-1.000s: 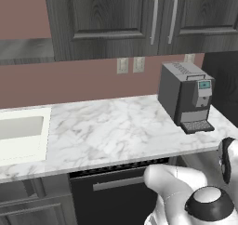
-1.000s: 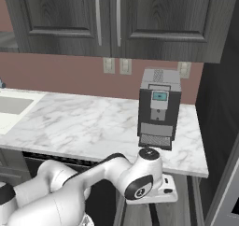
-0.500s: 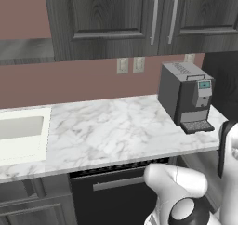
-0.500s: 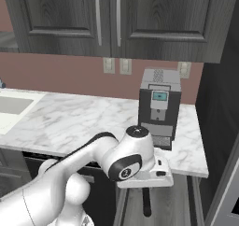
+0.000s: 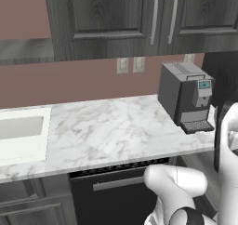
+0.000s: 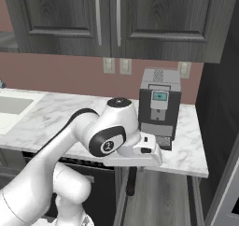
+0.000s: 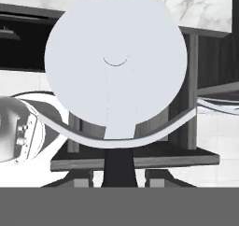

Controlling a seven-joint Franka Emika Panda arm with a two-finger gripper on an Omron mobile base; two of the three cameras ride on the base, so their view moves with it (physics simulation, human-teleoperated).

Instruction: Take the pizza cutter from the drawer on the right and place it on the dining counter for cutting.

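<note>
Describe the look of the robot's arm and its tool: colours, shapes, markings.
The arm is glossy white, built of thick rounded tube segments. Its joints are dark: a black disc cap tops one, and a black oval band with a small pale marking wraps another. The hand block is white and boxy with dark insets. The tool's fingers are small and dark.

**Flat, even light, soft rendered edges**

The room is lit evenly, with no lamp in sight and no glare. The white grey-veined marble worktop (image 5: pixel 111 126) reads bright, while the dark grey wood-grain wall cabinets (image 6: pixel 112 19) stay dim. A soft shadow lies under the boxy grey coffee machine (image 6: pixel 159 107). The round silver wheel of the pizza cutter (image 7: pixel 116 57) looks flat, pale and unshaded up close.
</note>
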